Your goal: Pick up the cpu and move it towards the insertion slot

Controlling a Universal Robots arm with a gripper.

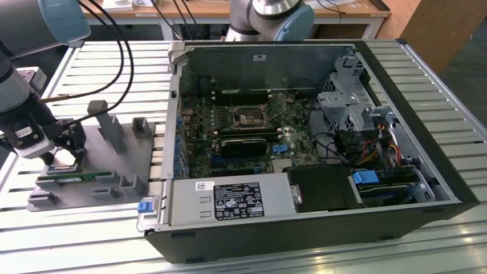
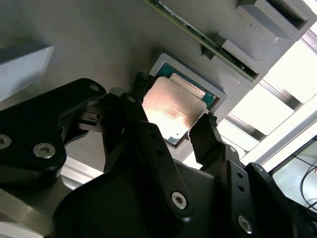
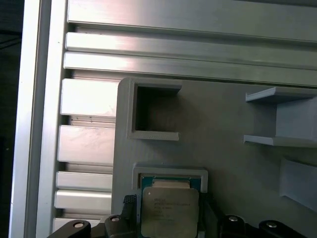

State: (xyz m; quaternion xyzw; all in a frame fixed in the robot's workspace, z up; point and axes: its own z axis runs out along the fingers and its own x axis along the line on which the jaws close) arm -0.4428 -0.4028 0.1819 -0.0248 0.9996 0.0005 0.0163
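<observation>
The cpu [image 2: 171,111] sat at its square recess in the grey holder tray [image 1: 99,165], at the exterior view's lower left. The gripper [image 2: 174,102] was closed on it, its black fingertips [image 2: 207,130] pressed against two opposite edges. A green memory stick [image 1: 72,177] lay just beside it on the same tray. The insertion slot [image 1: 250,117] lay well apart, inside the open computer case [image 1: 304,234] near that frame's centre.

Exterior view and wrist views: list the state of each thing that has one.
cpu: gripped at two opposite edges, at its holder recess.
end effector: shut on the cpu.
insertion slot: empty.
computer case: lying on its side, open.
memory stick: lying in the gray holder.
</observation>
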